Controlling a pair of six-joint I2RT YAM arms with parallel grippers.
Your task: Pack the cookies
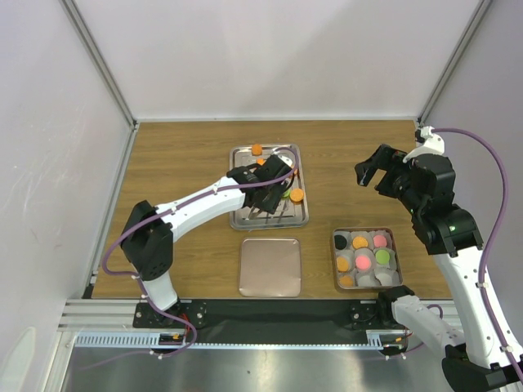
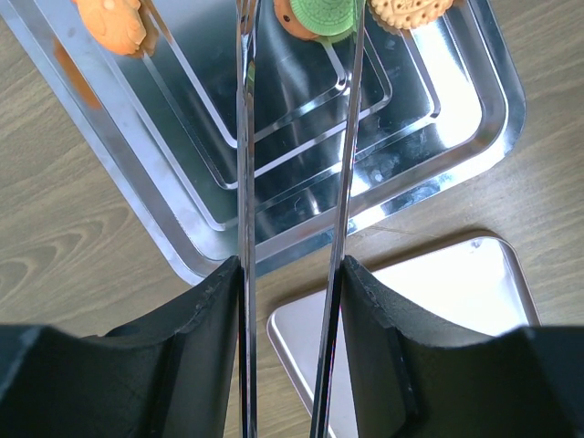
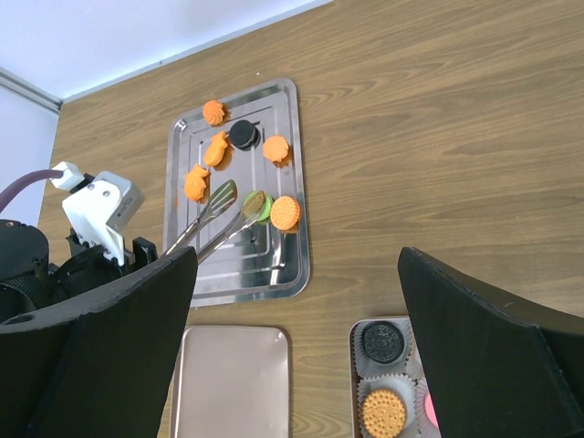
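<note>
Nearest me, a flat lid (image 1: 270,267) lies on the surface (image 1: 180,163). To its right, the box (image 1: 365,230) holds cookies (image 1: 363,261) in paper cups (image 1: 368,279). Beyond them my left pincer (image 2: 290,274) is clamped on the tongs (image 2: 245,137). Their blades stand apart, with the tips at a green cookie (image 2: 324,14) on the steel tray (image 2: 438,137). A round orange cookie (image 3: 285,212) sits just beside the green one. Farther up the tray lie more orange pieces (image 3: 217,148) and a black cookie (image 3: 243,135). My right pincer (image 3: 297,265) hangs above the surface, spread wide and holding nothing.
</note>
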